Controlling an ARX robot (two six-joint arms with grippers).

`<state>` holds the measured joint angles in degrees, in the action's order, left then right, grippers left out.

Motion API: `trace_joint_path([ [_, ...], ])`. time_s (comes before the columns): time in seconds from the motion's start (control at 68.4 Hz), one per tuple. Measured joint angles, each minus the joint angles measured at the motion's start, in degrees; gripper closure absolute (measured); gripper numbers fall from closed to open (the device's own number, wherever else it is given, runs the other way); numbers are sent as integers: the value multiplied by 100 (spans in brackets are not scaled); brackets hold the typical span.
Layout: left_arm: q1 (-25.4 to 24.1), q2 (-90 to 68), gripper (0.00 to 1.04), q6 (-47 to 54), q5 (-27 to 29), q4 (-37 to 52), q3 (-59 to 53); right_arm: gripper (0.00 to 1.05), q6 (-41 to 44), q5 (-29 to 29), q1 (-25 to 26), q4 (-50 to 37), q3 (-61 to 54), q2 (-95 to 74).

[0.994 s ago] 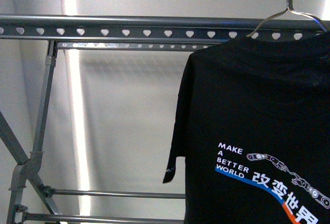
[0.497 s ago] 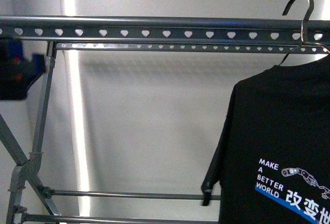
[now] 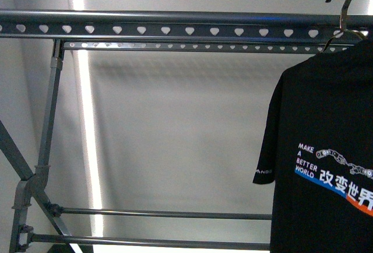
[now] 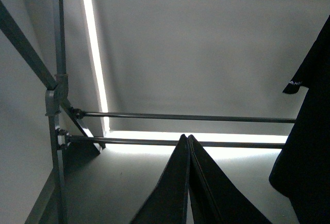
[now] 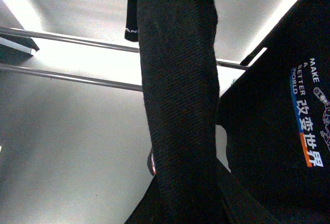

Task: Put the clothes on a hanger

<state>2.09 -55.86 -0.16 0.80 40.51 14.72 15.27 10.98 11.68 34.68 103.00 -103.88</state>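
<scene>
The black T-shirt (image 3: 326,148) with white "MAKE A BETTER WORLD" text and coloured Chinese characters hangs on a metal wire hanger (image 3: 340,14) at the far right of the front view, the hook beside the drying rack's top bar (image 3: 175,23). The shirt also shows in the right wrist view (image 5: 289,105), where a band of its fabric (image 5: 178,100) runs up from my right gripper (image 5: 180,182), which is shut on it. My left gripper (image 4: 188,144) is shut and empty, in front of the rack's lower rods (image 4: 180,116). The shirt's sleeve (image 4: 309,69) hangs to one side of it.
The grey metal drying rack has a perforated top rail (image 3: 175,47), a slanted leg (image 3: 46,125) at the left and two low horizontal rods (image 3: 163,213). A pale wall with a bright vertical light strip (image 3: 84,119) lies behind.
The T-shirt and hanger have moved right and risen a little, the hook now higher beside the top bar. The dark blurred arm part at the left edge has left the front view.
</scene>
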Motion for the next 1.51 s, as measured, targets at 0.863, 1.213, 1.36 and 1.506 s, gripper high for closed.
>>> trace_joint_path([
  [0.863, -197, 2505, 101, 2, -66, -1005, -1368, 8, -2365, 1449, 531, -4358, -5978, 5246],
  [1.213, -197, 3707, 101, 4, -74, -2151, -1368, 72, -1558, -267, -295, -3698, -8942, 8767],
  [1.36, -197, 4024, 101, 4, -72, -2461, -1368, 100, -1534, -1023, -1069, -3338, -9261, 9364],
  [1.506, -197, 4299, 101, 4, -76, -2723, -1368, 102, -1508, -1091, -1139, -3314, -9468, 9739],
])
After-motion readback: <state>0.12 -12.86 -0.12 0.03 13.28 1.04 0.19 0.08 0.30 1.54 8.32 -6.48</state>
